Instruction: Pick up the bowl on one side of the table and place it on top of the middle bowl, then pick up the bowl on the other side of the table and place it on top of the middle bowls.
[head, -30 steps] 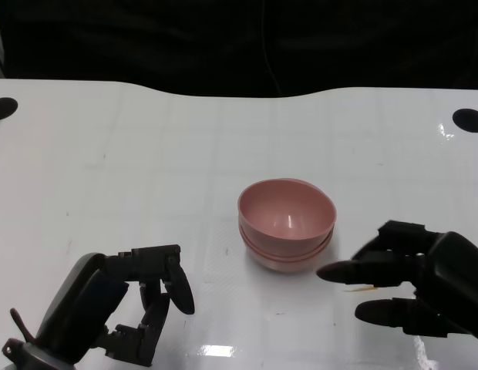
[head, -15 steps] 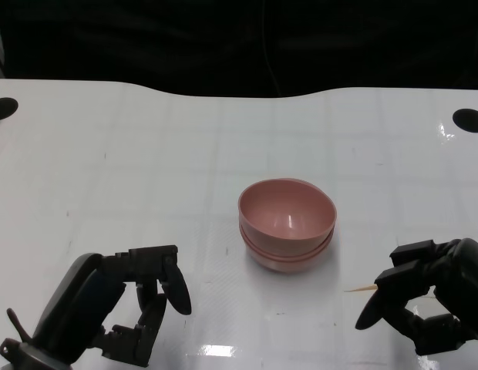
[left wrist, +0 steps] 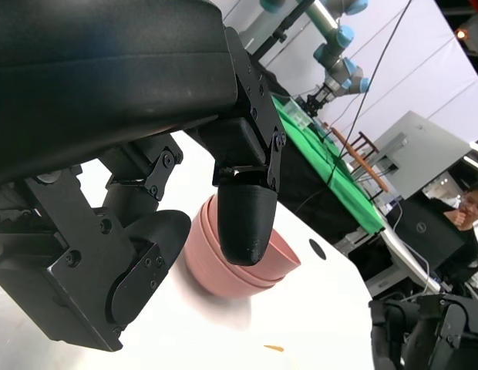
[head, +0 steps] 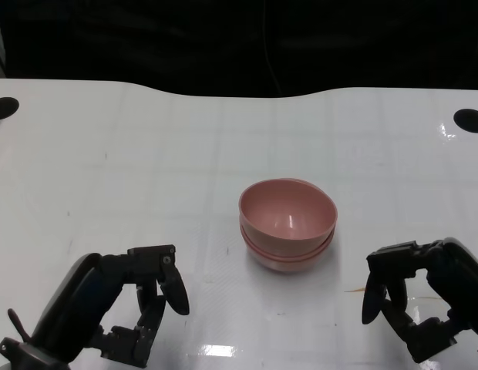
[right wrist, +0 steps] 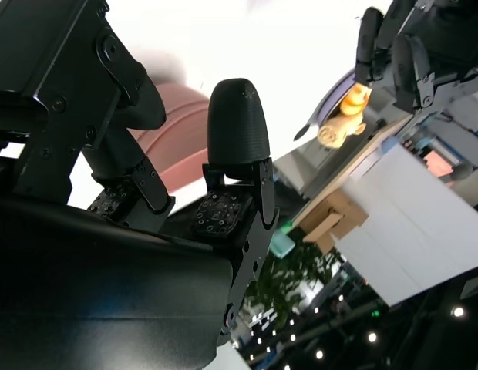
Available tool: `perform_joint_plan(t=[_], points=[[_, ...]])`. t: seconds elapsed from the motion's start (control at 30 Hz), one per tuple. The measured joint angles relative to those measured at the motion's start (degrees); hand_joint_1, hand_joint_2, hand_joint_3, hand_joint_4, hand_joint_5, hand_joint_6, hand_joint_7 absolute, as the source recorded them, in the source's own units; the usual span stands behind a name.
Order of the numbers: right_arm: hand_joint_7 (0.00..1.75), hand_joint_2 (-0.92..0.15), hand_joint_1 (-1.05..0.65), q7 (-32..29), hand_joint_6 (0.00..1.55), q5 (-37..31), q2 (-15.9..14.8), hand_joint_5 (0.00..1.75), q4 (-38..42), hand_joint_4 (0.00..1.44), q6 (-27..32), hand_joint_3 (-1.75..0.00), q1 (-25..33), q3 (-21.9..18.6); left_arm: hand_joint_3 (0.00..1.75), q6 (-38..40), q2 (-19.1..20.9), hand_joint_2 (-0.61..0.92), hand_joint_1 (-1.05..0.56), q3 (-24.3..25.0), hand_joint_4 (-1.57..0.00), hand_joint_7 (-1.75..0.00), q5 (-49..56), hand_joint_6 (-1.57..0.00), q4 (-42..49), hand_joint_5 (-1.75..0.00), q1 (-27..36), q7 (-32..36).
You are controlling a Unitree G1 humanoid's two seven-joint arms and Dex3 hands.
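A stack of pink bowls (head: 287, 223) stands nested and upright in the middle of the white table (head: 146, 169). My left hand (head: 139, 304) hovers at the front left of the stack, empty, its fingers bent over a gap to the thumb. To the front right my right hand (head: 412, 301) is also empty, fingers bent downward and apart from the thumb. Neither hand touches the bowls. The left wrist view shows the bowl stack (left wrist: 239, 270) beyond the left hand's fingertips (left wrist: 247, 220). In the right wrist view the bowl stack (right wrist: 177, 123) shows behind the right hand's fingers (right wrist: 237, 127).
A thin orange splinter (head: 356, 290) lies on the table between the stack and my right hand. Black round marks sit at the far left (head: 4, 108) and far right (head: 469, 119) edges. A person (left wrist: 470, 208) is off beside the table.
My right hand has pulled back from the stack toward the table's front, and its stretched fingers have bent downward. The left hand and the bowls have stayed put.
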Motion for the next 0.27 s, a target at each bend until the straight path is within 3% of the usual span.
perform_joint_plan(t=[0.27], points=[[1.35, -0.04, 0.22, 3.0, 0.93, 1.6, 0.4, 1.68, 0.2, 0.97, 1.2, -1.69, -0.1, 0.0, 1.66, 1.2, 0.1, 0.19, 0.12, 0.0, -0.98, -1.46, -2.2, -0.92, 0.1, -1.65, 0.0, -2.4]])
